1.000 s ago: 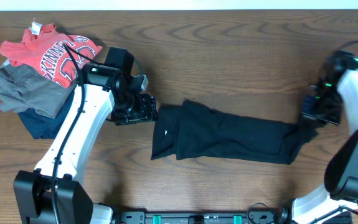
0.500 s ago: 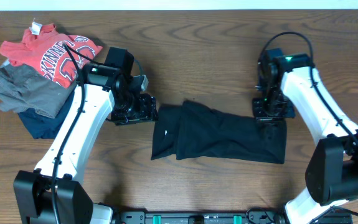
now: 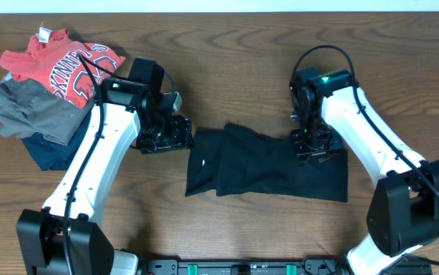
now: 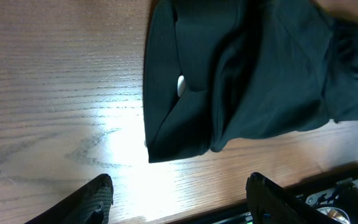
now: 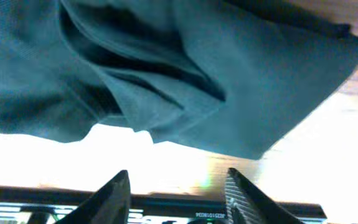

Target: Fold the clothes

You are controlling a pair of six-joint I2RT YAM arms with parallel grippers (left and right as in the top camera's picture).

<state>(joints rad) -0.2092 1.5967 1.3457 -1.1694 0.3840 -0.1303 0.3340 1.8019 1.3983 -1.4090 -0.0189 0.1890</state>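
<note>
The black clothes [image 3: 265, 164] lie bunched in the middle of the table, with a small white logo [image 3: 207, 161] near their left end. My left gripper [image 3: 175, 134] is open and empty at the garment's upper left corner. In the left wrist view [image 4: 182, 199] the black fabric [image 4: 247, 68] and the logo [image 4: 180, 85] lie beyond its fingers. My right gripper [image 3: 314, 145] hovers over the garment's right part, where the fabric lies doubled over. In the right wrist view [image 5: 179, 199] its fingers are apart with nothing between them, and folds of fabric [image 5: 197, 74] lie ahead.
A pile at the back left holds a red shirt with white lettering [image 3: 59, 65], a grey garment [image 3: 28, 111] and a navy one [image 3: 51, 153]. The left arm runs beside this pile. A black rail [image 3: 242, 267] lines the table's front edge.
My right arm has swung from the far right edge to the left, bringing the garment's right end over with it. The garment is now shorter. The left arm has not moved.
</note>
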